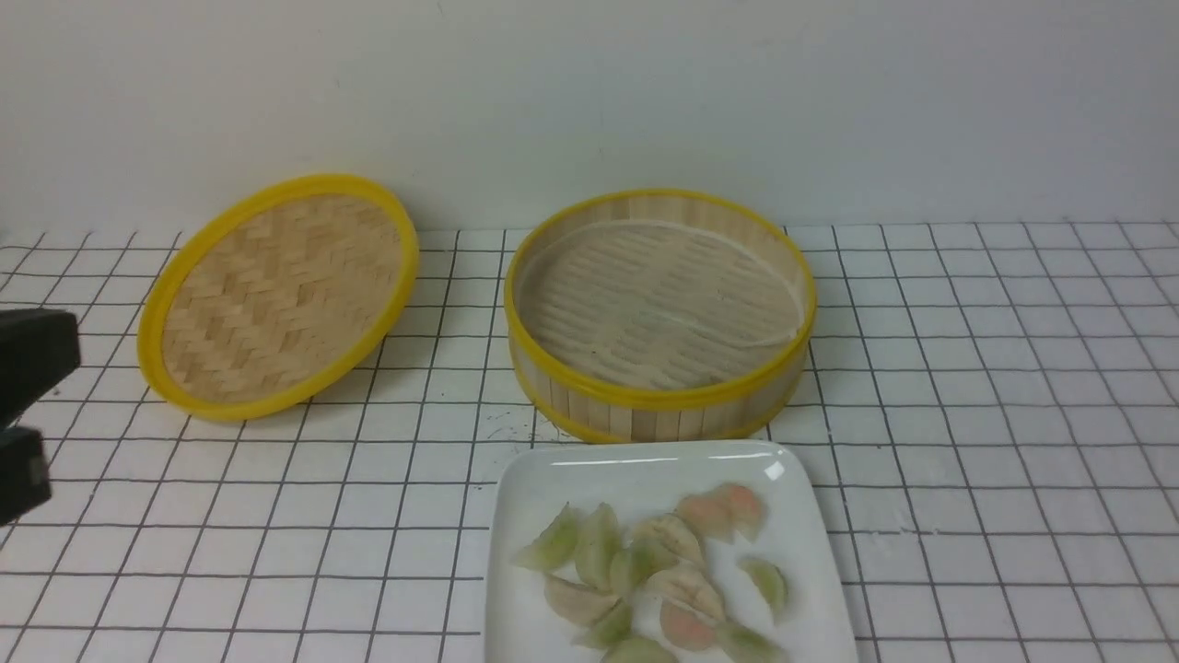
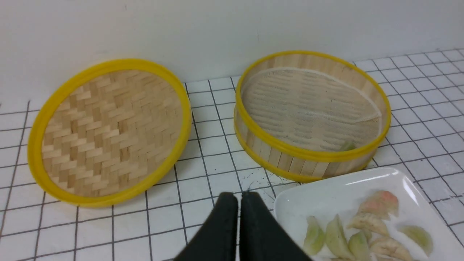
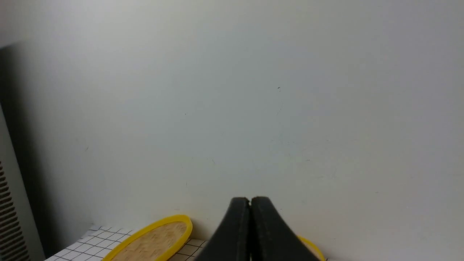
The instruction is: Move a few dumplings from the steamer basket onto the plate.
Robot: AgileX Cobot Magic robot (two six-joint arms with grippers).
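Observation:
The steamer basket (image 1: 659,313) stands at the table's middle back; in the front view its floor looks bare. In the left wrist view the basket (image 2: 311,116) shows one pale green dumpling (image 2: 347,145) by its near wall. The white plate (image 1: 553,479) lies in front of it with several green, beige and pink dumplings (image 1: 663,571); the plate (image 2: 326,192) and its dumplings (image 2: 362,228) also show in the left wrist view. My left gripper (image 2: 238,195) is shut and empty, above the table left of the plate. My right gripper (image 3: 250,198) is shut and empty, raised and facing the wall.
The shallow woven lid (image 1: 276,295) with a yellow rim leans against the wall left of the basket; it also shows in the left wrist view (image 2: 108,130) and the right wrist view (image 3: 156,239). Part of my left arm (image 1: 28,405) sits at the front view's left edge.

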